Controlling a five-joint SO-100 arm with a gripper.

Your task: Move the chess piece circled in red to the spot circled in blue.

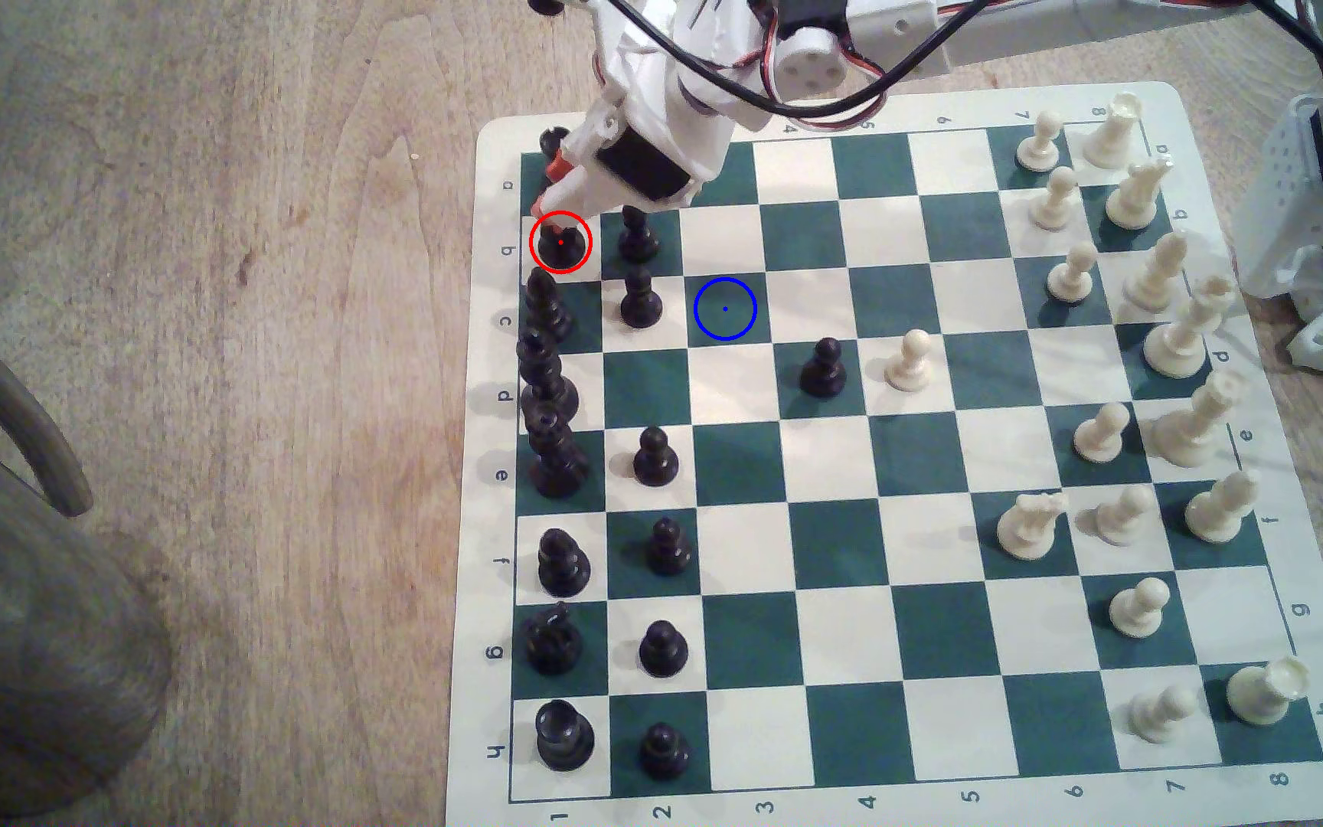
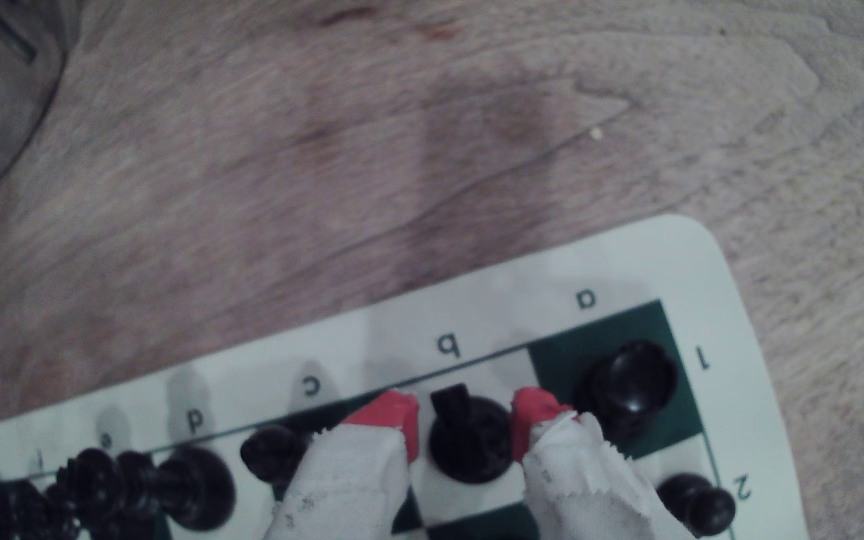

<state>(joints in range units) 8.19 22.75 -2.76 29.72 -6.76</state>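
Your gripper (image 2: pixel 463 423) stands open, red-tipped fingers (image 2: pixel 393 415) straddling the black knight (image 2: pixel 463 441) without visibly touching it. The knight sits on its cream square at the chessboard's (image 1: pixel 1279 413) file-1 edge, one square from the a1 corner. Close off-centre and you could tip it into the rook (image 2: pixel 627 379) just beside. Carrying it to the blue-ringed square (image 1: pixel 725 308), you risk clipping the black pawns (image 1: pixel 640 298) between.
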